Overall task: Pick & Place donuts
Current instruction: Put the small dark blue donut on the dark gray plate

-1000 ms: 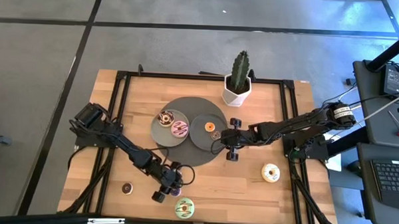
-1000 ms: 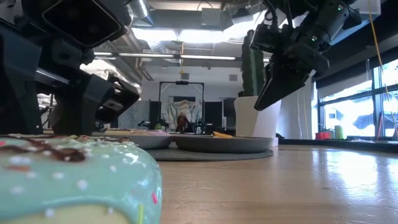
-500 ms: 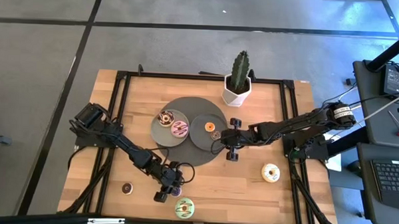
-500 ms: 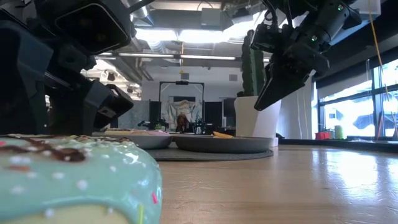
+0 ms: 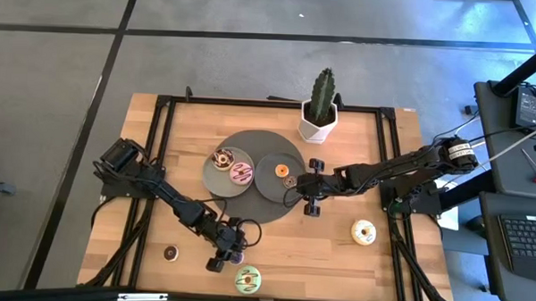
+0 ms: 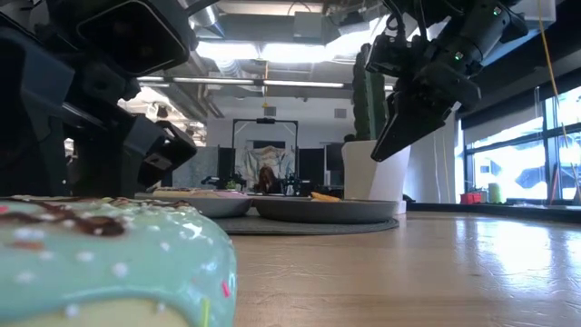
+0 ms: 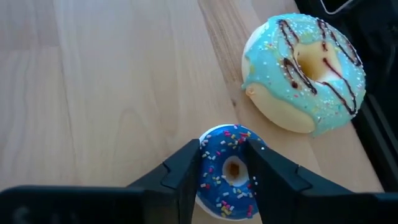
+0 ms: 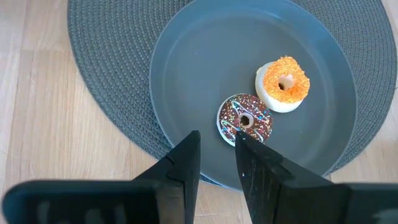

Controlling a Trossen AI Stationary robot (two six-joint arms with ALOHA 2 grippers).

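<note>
Down at my left gripper [image 7: 225,163], my two fingers [image 7: 185,167] are part open at a small blue sprinkled donut [image 7: 228,174], which still sits ungripped on the wooden table [image 7: 112,93]. Just beside it, toward the table's near edge, lies the big mint-green donut [image 7: 305,71] with chocolate drizzle, not touching the blue one. Farther from the green donut, at the table's left near corner, rests a tiny brown donut [image 5: 170,252].

My right gripper [image 8: 216,155] hangs at the right rim of the right grey plate [image 8: 205,74], fingers drawn to a narrow gap with nothing between them. On that plate lie a chocolate sprinkled mini donut [image 8: 244,120] and, touching it, an orange-iced mini donut [image 8: 283,84]. The plate rests on a round grey woven mat [image 8: 106,68]. The left grey plate [image 5: 215,173] on the same mat carries two more donuts [image 5: 233,165]. Well to the right of the green donut lies a white-iced donut [image 5: 364,232]. Behind the mat stands a potted cactus [image 5: 320,106].
</note>
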